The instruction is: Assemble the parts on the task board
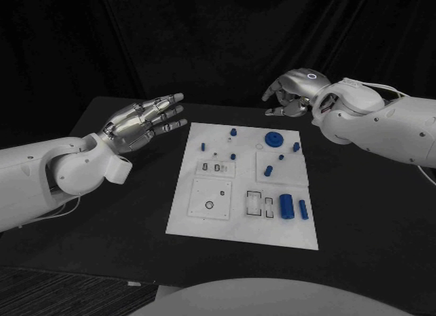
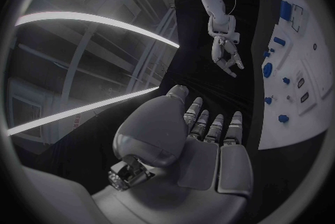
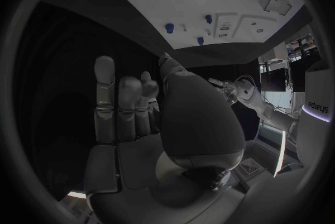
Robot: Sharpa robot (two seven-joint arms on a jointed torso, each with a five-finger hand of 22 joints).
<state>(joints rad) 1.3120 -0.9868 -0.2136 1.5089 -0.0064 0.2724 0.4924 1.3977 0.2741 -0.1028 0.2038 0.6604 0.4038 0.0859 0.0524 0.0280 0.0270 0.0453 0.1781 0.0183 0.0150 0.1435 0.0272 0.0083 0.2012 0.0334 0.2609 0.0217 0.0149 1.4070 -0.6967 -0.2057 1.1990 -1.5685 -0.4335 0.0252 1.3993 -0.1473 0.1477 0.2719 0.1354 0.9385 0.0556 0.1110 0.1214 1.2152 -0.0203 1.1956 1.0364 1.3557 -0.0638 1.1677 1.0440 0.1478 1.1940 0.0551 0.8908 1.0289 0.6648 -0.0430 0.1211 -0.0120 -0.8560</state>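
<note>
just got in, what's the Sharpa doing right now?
Nothing is being handled yet. The left robot hand hovers open beside the left edge of the white task board, fingers spread. The right robot hand hangs past the board's far right corner, fingers curled downward, holding nothing. The blue parts lie untouched on the board, among them a blue gear near the far edge and a large blue cylinder nearer the robot.
</note>
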